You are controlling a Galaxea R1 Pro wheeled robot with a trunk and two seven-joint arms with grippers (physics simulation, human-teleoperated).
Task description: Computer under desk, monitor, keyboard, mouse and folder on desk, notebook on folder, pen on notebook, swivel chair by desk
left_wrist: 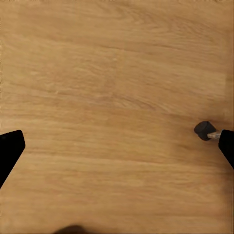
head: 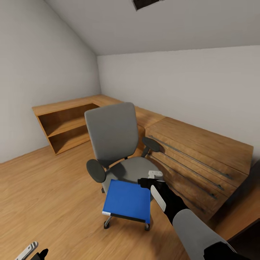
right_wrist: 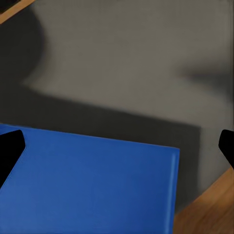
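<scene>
Blue folder lies flat on the front part of the grey seat of the chair, with its dark edge and white spine end overhanging the seat front toward the robot. The chair stands on the light wood floor of the bedroom, its tall back facing the far corner and its black armrests at either side. Behind it, low oak shelving runs along the left wall into the corner, and oak drawers with long dark handles run along the right wall. At the lower right edge of the head view a dark surface shows, too little of it to identify. The right arm reaches forward, and the right pincer hovers just above the far right corner of the folder, over the seat. In the right wrist view the two black fingertips stand wide apart at the picture's sides, with the folder and the grey seat between them; nothing is clamped. The left pincer shows at the lower left of the head view, low over the floor. In the left wrist view its fingertips are likewise spread apart over bare floorboards, beside a small dark castor on a metal stem.
</scene>
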